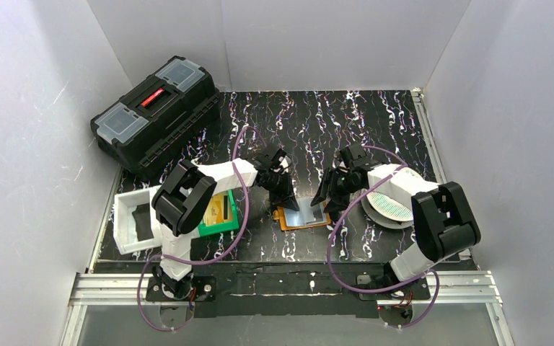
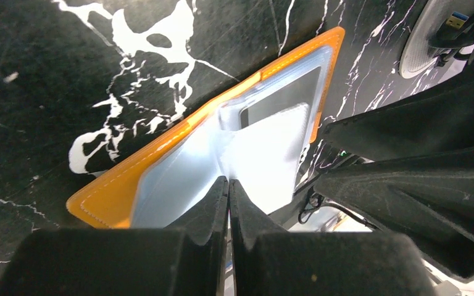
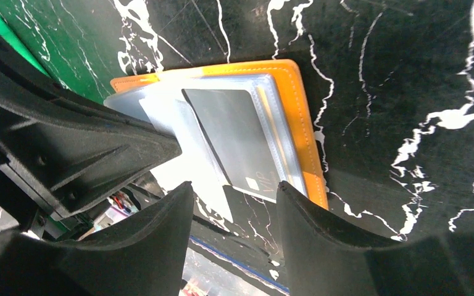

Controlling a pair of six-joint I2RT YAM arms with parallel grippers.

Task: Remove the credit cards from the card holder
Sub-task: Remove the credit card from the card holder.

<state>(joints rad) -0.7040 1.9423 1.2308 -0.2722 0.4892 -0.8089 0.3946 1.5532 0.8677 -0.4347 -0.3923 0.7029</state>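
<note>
Orange bifold card holder (image 3: pixel 299 123) open on bench (image 3: pixel 376 92); dark grey plastic card (image 3: pixel 237 142) still sleeved. Left claw (image 2: pixel 228 182) together; right claw (image 3: pixel 233 191) apart, empty.

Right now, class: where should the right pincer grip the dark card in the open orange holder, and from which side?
Probably the dark card's short end nearest the right pincer, approached from that side: it lies flat in the card holder with that end pointing between the open fingers, while clear sleeve covers the rest.
</note>
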